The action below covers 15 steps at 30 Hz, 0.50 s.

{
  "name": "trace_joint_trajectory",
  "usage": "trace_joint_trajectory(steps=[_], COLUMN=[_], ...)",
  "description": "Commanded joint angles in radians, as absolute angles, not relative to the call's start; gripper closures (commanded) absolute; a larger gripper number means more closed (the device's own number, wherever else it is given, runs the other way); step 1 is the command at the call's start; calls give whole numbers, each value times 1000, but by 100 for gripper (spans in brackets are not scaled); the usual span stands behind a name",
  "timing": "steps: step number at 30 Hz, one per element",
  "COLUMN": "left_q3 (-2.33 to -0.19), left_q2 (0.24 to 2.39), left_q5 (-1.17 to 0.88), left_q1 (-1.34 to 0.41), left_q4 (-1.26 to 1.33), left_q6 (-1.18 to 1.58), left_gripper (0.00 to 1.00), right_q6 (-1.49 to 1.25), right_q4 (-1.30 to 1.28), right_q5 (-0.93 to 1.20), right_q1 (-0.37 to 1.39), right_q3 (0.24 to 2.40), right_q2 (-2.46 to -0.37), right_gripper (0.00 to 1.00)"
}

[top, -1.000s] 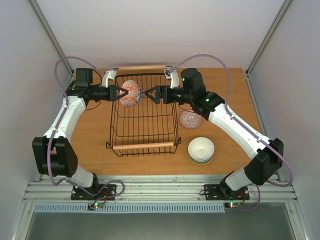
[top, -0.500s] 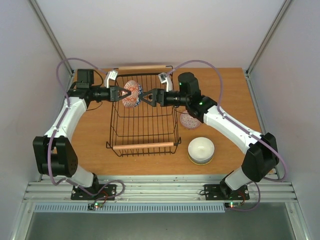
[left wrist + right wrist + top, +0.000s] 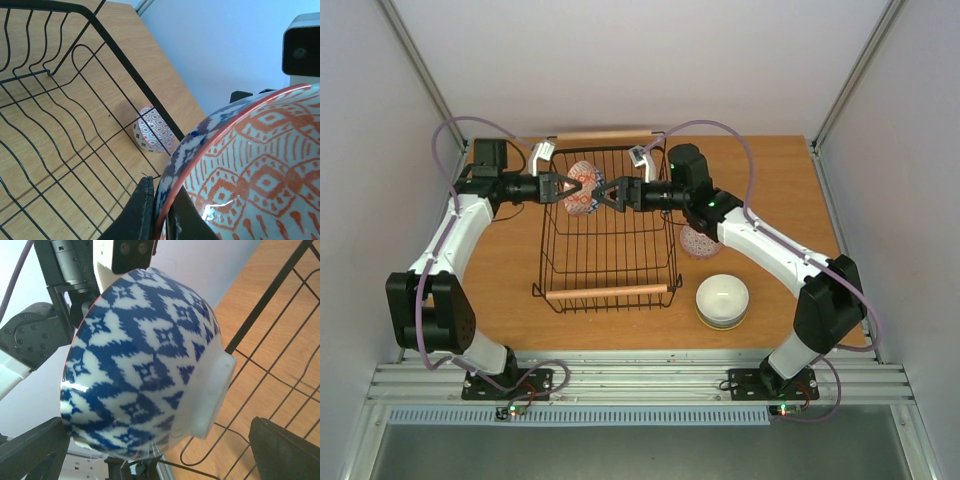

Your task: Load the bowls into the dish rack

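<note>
A bowl (image 3: 583, 188), blue-and-white outside and orange-patterned inside, hangs tilted on its side over the far end of the black wire dish rack (image 3: 608, 292). My left gripper (image 3: 569, 187) is shut on its rim, which shows pinched between the fingers in the left wrist view, bowl (image 3: 250, 170). My right gripper (image 3: 601, 194) is open, its fingers either side of the bowl's foot without closing on it, bowl (image 3: 145, 365). A small red-and-blue patterned bowl (image 3: 700, 241) sits on the table right of the rack, partly under my right arm.
A white bowl (image 3: 722, 297) stacked on another stands near the rack's front right corner. The rack's rim (image 3: 125, 60) runs just below the held bowl. Enclosure walls and frame posts border the wooden table on three sides.
My right arm has edged slightly left over the rack's far end, bringing its wide-open jaws up to the held bowl. The left arm and bowl have hardly moved.
</note>
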<state>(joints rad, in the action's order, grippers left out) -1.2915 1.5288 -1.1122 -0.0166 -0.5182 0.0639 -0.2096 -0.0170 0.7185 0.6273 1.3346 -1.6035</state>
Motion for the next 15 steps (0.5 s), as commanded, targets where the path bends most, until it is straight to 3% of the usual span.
trace_joint_trajectory(steps=[1,10,15], left_q3=[-1293,-1294,-1293], left_q2=[1530,1533,1533], left_q5=[-1173,-1194,-1192], left_q1=[-18,-18,-20], left_q4=[-465,-466,-467], left_q6=[74,80,83], left_gripper=[99,100,100], right_q6=[-217,-211,-195], right_q4=[26,31,33], right_q5=[741,758,765], right_q1=[640,656,668], right_q3=[1389,1441,1454], right_q2=[-1631,-1671,-1671], right_gripper=[1,2,11])
